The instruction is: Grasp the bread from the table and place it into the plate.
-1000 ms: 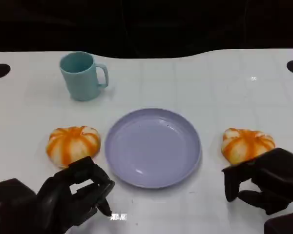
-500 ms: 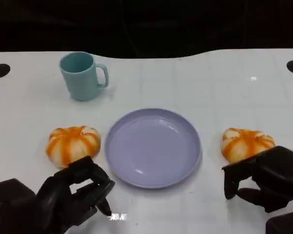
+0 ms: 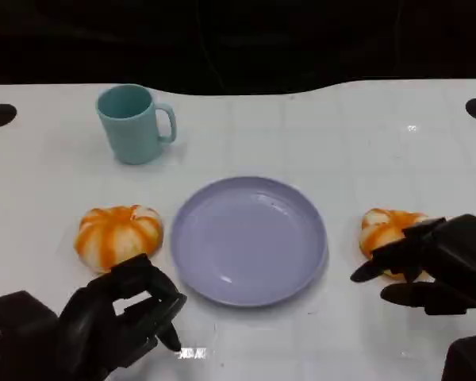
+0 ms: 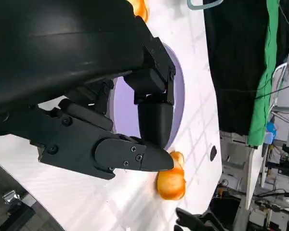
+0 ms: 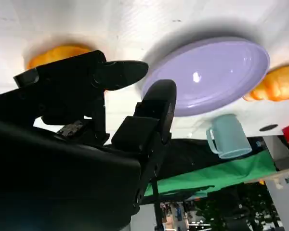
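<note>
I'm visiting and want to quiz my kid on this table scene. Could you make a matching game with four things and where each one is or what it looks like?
Things:
1. mug
2. plate
3. bread on the robot's left
4. bread on the robot's right

Descriptions:
A. lilac, nothing in it, middle of the table
B. partly covered by the right robot hand reaching over it
C. teal, standing upright at the far side
D. lies free just beyond the left robot hand

Pairs: 1-C, 2-A, 3-D, 4-B
</note>
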`<state>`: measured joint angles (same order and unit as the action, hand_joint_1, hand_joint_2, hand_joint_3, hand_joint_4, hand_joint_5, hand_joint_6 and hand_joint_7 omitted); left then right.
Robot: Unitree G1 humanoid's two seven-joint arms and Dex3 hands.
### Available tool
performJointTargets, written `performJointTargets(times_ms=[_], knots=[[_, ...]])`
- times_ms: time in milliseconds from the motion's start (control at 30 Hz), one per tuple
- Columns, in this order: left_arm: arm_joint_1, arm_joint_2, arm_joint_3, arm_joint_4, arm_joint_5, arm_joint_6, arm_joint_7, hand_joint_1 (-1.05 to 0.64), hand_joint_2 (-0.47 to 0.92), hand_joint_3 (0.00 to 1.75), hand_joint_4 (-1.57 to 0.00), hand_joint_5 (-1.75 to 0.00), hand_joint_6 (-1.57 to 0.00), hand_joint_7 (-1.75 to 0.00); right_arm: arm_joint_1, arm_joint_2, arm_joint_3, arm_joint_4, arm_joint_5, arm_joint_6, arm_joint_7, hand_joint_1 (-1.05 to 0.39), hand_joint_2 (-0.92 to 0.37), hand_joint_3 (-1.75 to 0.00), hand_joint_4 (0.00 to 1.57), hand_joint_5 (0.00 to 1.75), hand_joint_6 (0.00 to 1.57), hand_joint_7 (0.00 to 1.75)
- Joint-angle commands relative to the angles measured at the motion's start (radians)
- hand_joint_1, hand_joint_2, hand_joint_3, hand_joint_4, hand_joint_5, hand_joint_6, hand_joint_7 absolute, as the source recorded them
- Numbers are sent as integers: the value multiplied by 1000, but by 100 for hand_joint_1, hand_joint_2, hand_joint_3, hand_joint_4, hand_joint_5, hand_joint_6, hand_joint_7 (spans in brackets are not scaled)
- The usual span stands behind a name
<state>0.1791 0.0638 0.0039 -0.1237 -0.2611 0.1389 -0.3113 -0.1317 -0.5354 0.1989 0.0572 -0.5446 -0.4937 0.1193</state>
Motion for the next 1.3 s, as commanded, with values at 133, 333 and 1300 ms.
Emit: performJointTargets(times_ms=[133, 333, 1300], knots=[[-1, 14, 10, 11, -4, -9, -10, -56, 92, 26, -73, -175, -67, -151, 14, -30, -69, -63, 52, 16, 31, -51, -92, -8, 55, 69, 78, 1], [-3, 15, 12, 17, -4, -15, -14, -56, 92, 26, -73, -175, -68, -150, 31, -37, -112, -135, 32, 74, 51, -52, -92, -10, 46, 34, 61, 0], [-13, 3, 5, 19, 7, -7, -1, -55, 92, 27, -74, -175, -67, -151, 14, -89, -84, -197, -194, 209, 113, -30, -74, -1, 10, 15, 30, 0]])
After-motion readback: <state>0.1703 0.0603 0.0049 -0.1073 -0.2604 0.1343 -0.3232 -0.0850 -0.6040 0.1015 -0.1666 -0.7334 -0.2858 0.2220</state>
